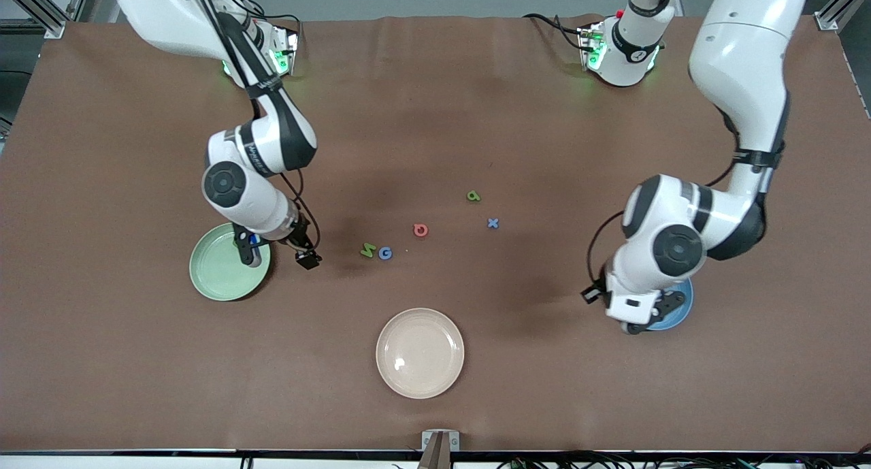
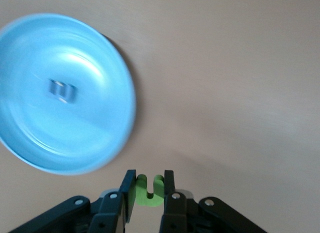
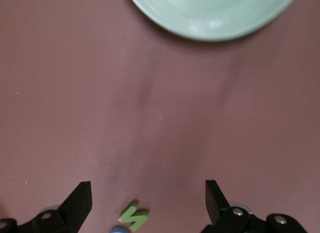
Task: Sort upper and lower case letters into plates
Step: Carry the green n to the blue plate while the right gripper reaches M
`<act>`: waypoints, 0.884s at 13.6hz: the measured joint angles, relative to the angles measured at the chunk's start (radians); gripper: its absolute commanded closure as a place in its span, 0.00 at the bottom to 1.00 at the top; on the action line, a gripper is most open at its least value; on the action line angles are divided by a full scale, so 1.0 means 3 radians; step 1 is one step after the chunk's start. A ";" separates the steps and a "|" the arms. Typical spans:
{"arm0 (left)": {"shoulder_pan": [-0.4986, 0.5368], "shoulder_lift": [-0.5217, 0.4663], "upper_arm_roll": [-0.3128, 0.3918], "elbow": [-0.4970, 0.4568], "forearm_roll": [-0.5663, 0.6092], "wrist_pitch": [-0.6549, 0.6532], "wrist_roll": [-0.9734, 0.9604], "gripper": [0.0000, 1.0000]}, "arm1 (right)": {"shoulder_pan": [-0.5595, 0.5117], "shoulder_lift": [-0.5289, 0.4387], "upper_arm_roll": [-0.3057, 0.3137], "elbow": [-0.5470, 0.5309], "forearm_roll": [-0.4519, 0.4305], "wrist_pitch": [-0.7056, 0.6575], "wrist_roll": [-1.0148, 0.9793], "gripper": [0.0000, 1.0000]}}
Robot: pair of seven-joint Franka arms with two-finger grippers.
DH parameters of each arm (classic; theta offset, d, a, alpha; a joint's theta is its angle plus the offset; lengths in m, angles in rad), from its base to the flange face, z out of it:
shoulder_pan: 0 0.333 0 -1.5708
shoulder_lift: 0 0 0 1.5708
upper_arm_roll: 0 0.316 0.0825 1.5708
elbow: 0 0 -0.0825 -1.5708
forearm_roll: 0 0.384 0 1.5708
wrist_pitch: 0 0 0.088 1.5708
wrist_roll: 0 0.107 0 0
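Brown table (image 1: 136,360) (cloth-like); left tool (image 2: 148,190) pinches a green letter (image 2: 149,191), right tool (image 3: 145,200) spread wide

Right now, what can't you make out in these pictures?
- Blue plate, front view: mostly hidden by the left arm.
- Piece in blue plate, left wrist view: too blurred to read.
- Green letter in left gripper: fingers cover its sides.
- Blue letter, right wrist view: cut off by edge.
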 measured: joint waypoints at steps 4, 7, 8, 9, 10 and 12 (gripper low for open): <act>0.0404 0.0012 0.0001 -0.0245 0.0000 0.0008 0.0672 0.28 | 0.0209 0.0350 -0.0001 0.0230 -0.0001 0.0068 0.0862 0.00; 0.0511 0.0014 0.0000 -0.0300 0.0000 0.0015 0.0801 0.00 | 0.0356 0.0561 -0.0002 0.0431 -0.0004 0.0068 0.1248 0.00; 0.0506 0.0012 -0.0014 -0.0298 0.0000 0.0015 0.0800 0.00 | 0.0389 0.0622 -0.0003 0.0492 -0.0004 0.0068 0.1343 0.01; 0.0495 0.0003 -0.0037 -0.0294 0.0000 0.0014 0.0796 0.00 | 0.0418 0.0682 -0.0004 0.0548 -0.0005 0.0069 0.1412 0.02; 0.0480 -0.0017 -0.0066 -0.0289 0.0000 0.0007 0.0778 0.00 | 0.0445 0.0735 -0.0005 0.0592 -0.0007 0.0068 0.1454 0.05; 0.0446 -0.0084 -0.0174 -0.0277 -0.0002 -0.0017 0.0584 0.00 | 0.0492 0.0811 -0.0008 0.0638 -0.0018 0.0070 0.1499 0.08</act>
